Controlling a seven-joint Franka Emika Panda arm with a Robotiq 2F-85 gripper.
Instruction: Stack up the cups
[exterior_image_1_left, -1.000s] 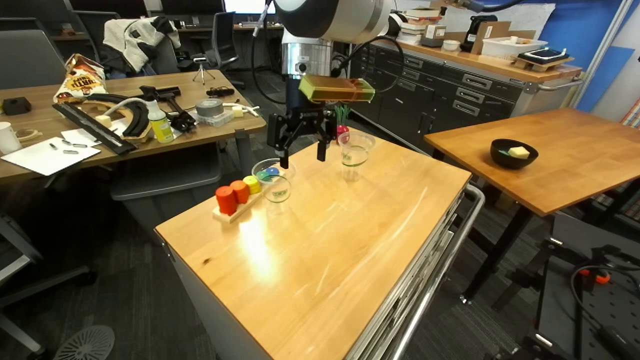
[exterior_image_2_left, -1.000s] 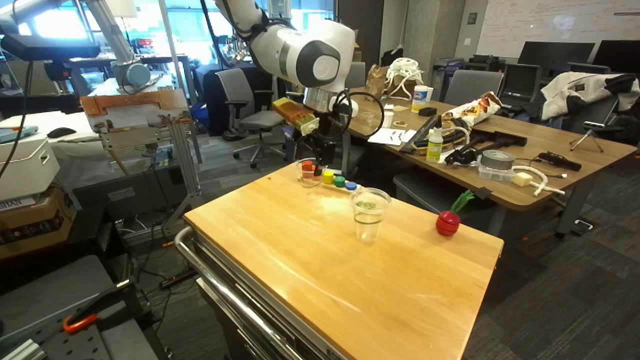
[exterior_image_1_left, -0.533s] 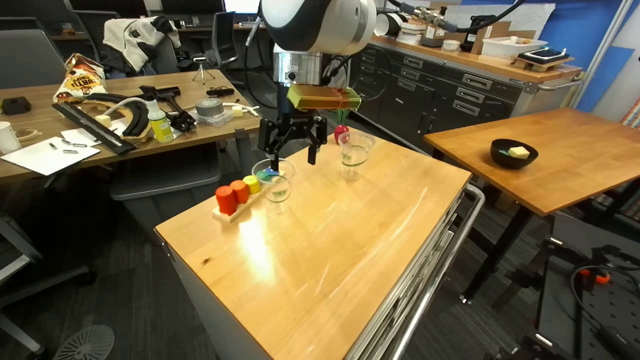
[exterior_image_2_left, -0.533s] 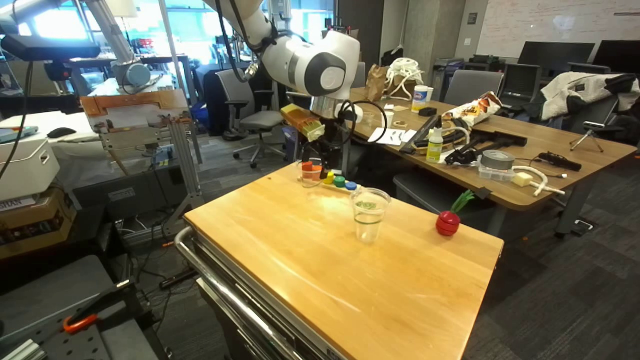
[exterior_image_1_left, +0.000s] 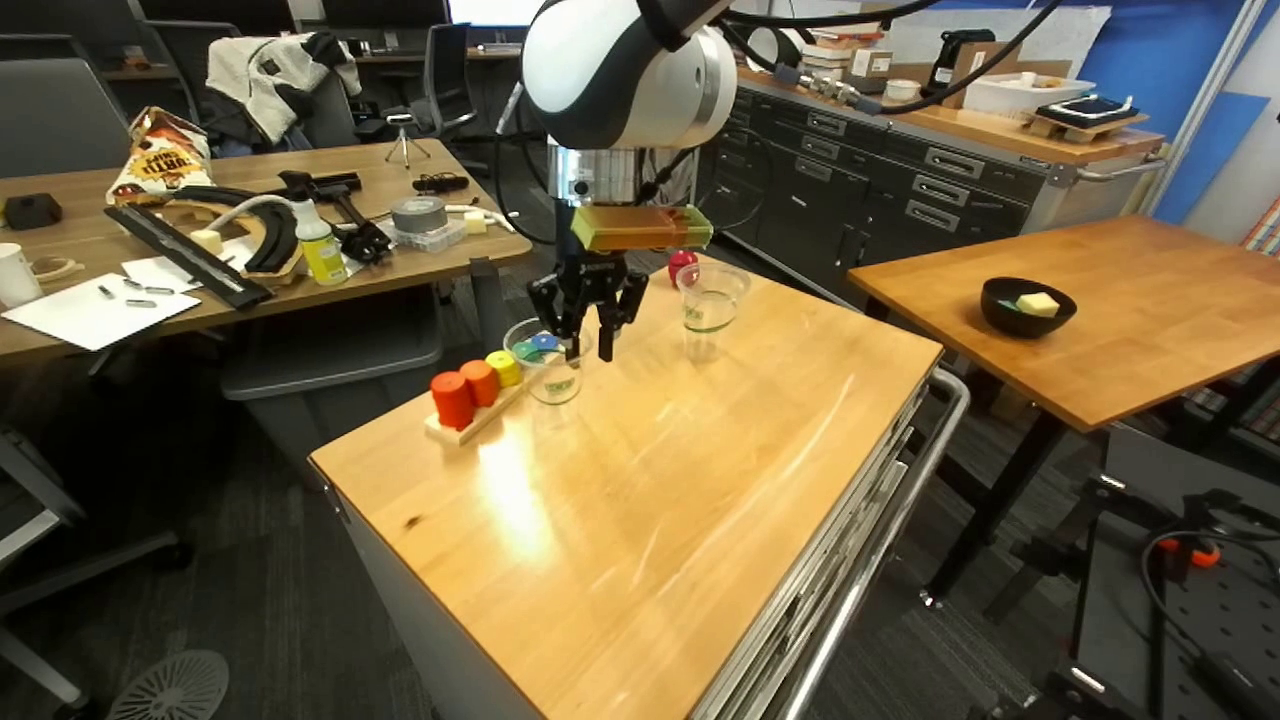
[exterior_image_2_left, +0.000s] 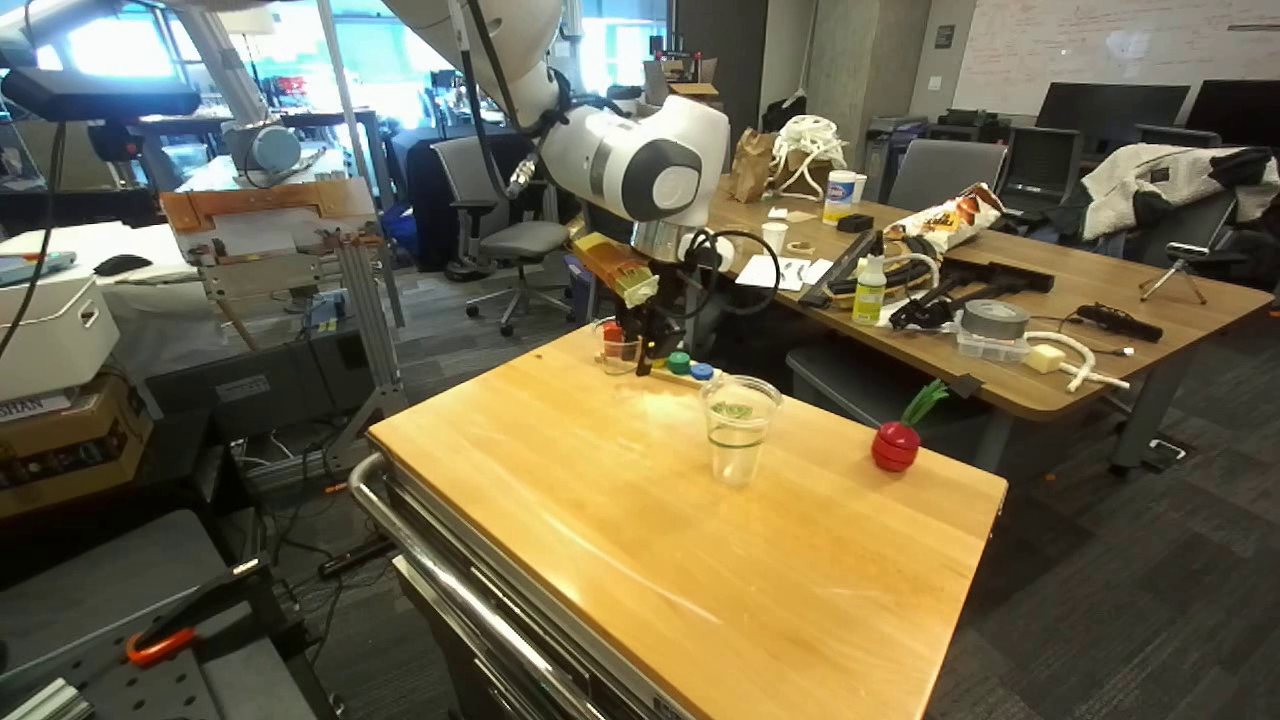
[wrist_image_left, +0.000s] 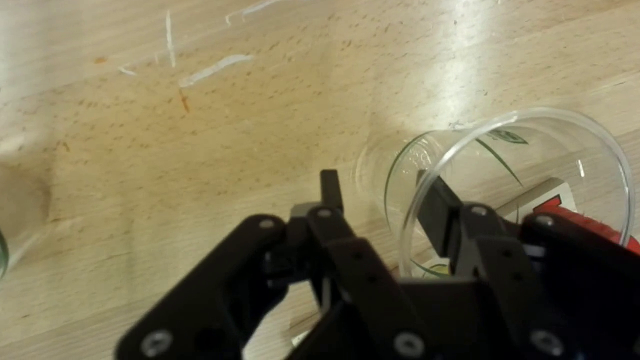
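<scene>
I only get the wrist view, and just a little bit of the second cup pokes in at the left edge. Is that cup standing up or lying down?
Observer: Standing up. In both exterior views, the second cup is upright, wide end on top.
Operator: Yay! Is there any toy on the table that's not in my picture?
Observer: Yes, both exterior views show a red radish-like toy on the wooden top.
</scene>
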